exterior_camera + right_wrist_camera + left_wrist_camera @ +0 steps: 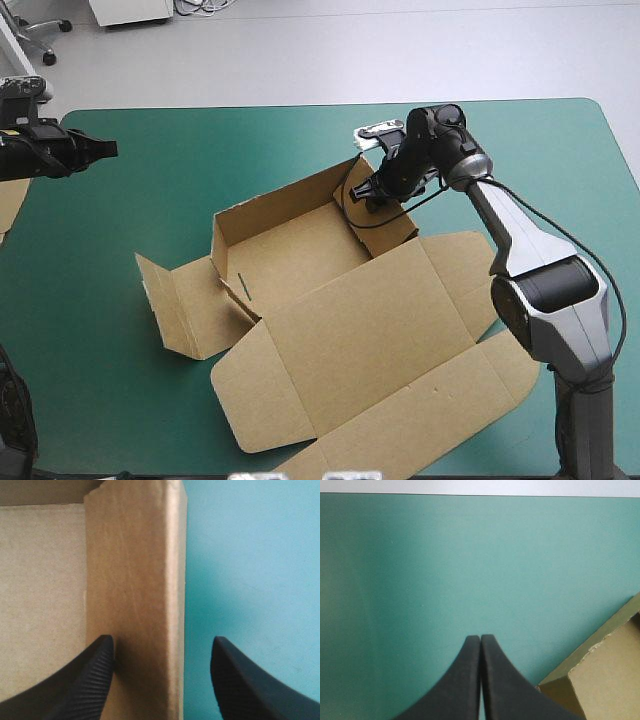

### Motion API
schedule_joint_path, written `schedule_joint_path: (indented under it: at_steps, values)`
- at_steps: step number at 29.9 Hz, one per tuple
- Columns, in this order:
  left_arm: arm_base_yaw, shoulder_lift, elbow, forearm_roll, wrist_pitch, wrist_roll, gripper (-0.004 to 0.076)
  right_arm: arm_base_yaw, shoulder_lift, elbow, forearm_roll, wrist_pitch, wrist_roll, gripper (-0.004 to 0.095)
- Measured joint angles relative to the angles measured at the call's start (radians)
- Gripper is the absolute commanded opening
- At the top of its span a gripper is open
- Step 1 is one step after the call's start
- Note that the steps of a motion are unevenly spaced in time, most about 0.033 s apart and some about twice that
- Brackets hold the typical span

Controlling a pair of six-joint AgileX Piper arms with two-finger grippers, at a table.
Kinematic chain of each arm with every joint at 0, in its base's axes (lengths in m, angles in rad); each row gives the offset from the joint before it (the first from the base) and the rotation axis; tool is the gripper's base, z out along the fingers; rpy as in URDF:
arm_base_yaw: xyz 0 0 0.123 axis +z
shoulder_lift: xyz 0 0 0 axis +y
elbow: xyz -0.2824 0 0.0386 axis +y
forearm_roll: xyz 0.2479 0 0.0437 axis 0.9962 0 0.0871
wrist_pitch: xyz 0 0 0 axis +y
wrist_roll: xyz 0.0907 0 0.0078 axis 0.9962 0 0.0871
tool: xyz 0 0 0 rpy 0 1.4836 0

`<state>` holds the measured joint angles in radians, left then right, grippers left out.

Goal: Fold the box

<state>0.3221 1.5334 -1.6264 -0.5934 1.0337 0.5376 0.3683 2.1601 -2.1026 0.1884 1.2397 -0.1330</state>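
Box: the brown box (330, 300) sits mid-frame on the teal-green surface (150, 400). It is half formed: the far and side walls are raised, the lid (400, 330) lies flat toward the lower right, and one flap (185, 310) is splayed at left.
Right wall: the wall (135, 580) stands upright between my right jaws.
Right jaws: apart, straddling that wall right of centre, not clamped.
Left jaws: pressed together on nothing, upper left, well apart from the box.
Risk: nothing pins the sheet, so I judge a sideways push could slide it or buckle the wall. The other raised walls might then spring open.
Spare board: its edge (10, 205) shows at far left.
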Motion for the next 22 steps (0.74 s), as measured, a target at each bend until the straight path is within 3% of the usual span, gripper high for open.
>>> schedule_joint_path:
  at_steps: [22]
  values:
    - [0.000,0.016,0.000,0.013,0.002,-0.016,-0.0015,0.000,-0.136,0.021,-0.010,0.004,0.095,0.0620]
